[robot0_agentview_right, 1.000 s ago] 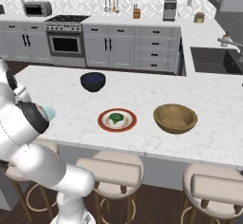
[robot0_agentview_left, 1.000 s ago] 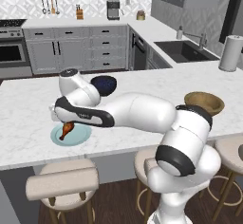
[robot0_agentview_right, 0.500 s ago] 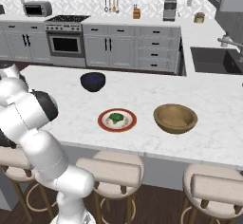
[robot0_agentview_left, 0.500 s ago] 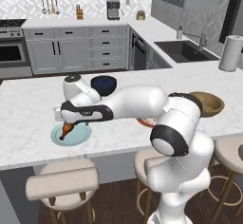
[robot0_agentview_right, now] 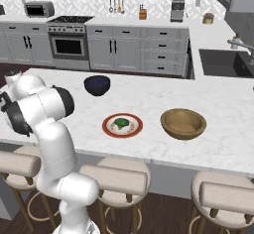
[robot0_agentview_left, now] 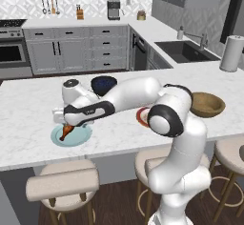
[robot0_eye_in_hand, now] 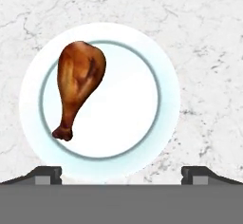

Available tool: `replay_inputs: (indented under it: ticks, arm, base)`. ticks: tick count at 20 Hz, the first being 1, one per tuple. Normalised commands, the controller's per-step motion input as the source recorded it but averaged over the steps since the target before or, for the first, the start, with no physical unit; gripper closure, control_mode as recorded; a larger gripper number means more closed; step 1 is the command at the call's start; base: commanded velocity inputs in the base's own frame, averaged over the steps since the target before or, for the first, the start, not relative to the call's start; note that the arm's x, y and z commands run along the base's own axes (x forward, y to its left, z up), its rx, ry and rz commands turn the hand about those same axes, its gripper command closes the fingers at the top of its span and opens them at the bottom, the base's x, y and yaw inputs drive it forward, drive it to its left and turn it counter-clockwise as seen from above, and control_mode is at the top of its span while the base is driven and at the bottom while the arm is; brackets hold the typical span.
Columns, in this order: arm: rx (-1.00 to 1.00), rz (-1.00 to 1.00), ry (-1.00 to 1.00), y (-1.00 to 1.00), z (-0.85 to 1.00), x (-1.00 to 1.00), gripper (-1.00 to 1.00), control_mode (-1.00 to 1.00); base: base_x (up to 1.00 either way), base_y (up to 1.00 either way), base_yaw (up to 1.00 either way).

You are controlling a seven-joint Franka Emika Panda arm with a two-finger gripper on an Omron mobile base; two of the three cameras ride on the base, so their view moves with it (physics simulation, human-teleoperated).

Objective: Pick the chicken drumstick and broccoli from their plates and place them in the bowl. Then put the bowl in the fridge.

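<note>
Orange-brown chicken drumstick (robot0_eye_in_hand: 78, 85) lies on its plate (robot0_eye_in_hand: 142, 99) below the wide-open gripper (robot0_eye_in_hand: 121, 173).

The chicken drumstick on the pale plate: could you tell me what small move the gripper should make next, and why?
Probably shift sideways to centre on the chicken drumstick, then descend. The hand view looks straight down on the pale blue-green plate; the gripper is open and empty with fingertips spread wide, but the drumstick lies off to one side of the plate, not midway between them.

Here's the arm (robot0_agentview_left: 138, 95): glossy white rounded shells, thick and tubular, with dark grey-black rings at each joint. The hand (robot0_eye_in_hand: 121, 173) carries a black band and two small dark finger tips.
</note>
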Motion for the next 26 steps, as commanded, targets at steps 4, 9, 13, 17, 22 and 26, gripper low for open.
replay_inputs:
  ticks: [4,9,13,17,22,26]
  arm:
    - [0.00,-0.01,0.01,0.28,-0.22,0.39,-1.00,-1.00]
    - [0.00,0.00,0.00,0.03,-0.24,0.28,-1.00,-1.00]
    - [0.00,0.00,0.00,0.00,-0.17,0.04,-1.00,-1.00]
    - [0.00,0.00,0.00,0.00,-0.30,0.11,-1.00,-1.00]
    - [0.00,0.00,0.00,0.00,-0.09,0.34,-1.00,-1.00]
    - [0.00,0.00,0.00,0.01,-0.11,0.30,-1.00,-1.00]
  base:
    - [0.00,0.00,0.00]
    - [0.00,0.00,0.00]
    - [0.00,0.00,0.00]
    - [0.00,0.00,0.00]
    - [0.00,0.00,0.00]
    - [0.00,0.00,0.00]
